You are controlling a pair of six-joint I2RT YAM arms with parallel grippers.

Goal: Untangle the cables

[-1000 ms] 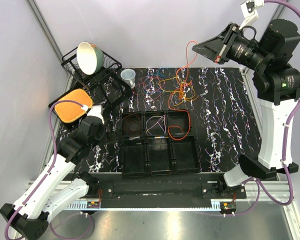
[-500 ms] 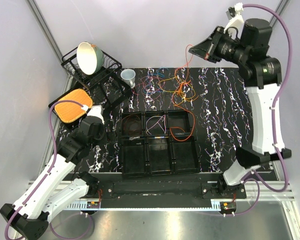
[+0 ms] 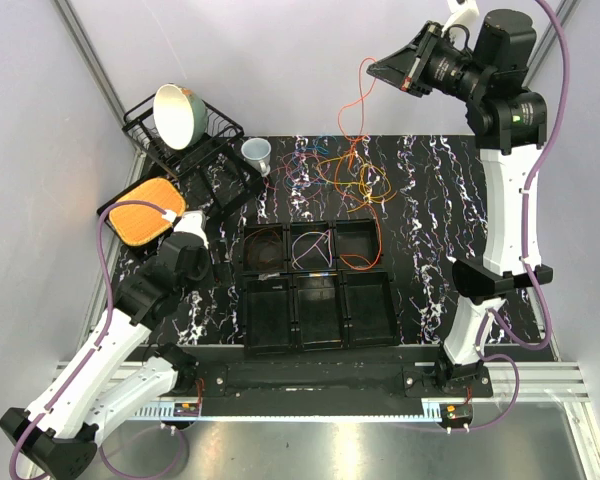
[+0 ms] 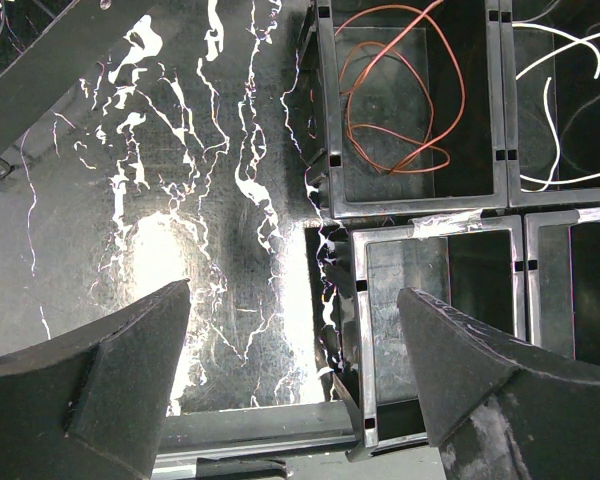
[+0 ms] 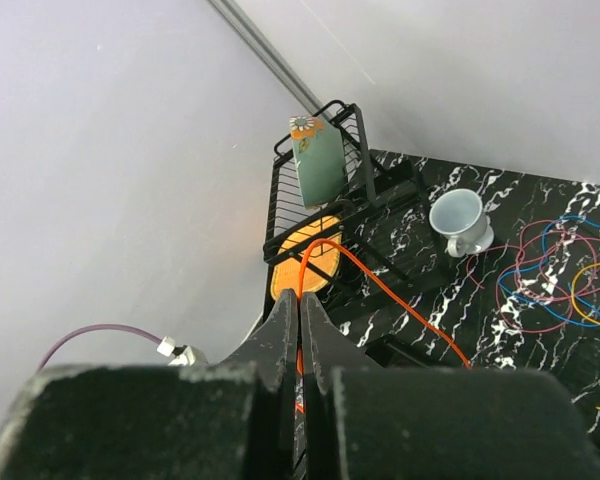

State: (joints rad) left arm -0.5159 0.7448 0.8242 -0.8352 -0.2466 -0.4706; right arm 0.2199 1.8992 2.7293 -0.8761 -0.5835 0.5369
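A tangle of thin cables (image 3: pixel 340 172) in orange, yellow, red, blue and purple lies on the far part of the black marbled table. My right gripper (image 3: pixel 372 70) is raised high above it, shut on an orange cable (image 3: pixel 352 100) that hangs down to the pile and on into the tray; it shows in the right wrist view (image 5: pixel 400 300) arching from the closed fingers (image 5: pixel 302 300). My left gripper (image 4: pixel 295 330) is open and empty, low over the table beside the tray's left edge. A brown cable (image 4: pixel 400 100) and a white cable (image 4: pixel 560 100) lie in tray compartments.
A black six-compartment tray (image 3: pixel 318 285) sits mid-table. A dish rack (image 3: pixel 185 145) with a bowl (image 3: pixel 176 115) stands at the back left, with an orange sponge (image 3: pixel 145 212) and a white cup (image 3: pixel 257 153) nearby.
My right arm has come down a little and swung left, pulling the orange cable along; its loop at the tray's right compartment has drawn tighter. The left arm has not moved.
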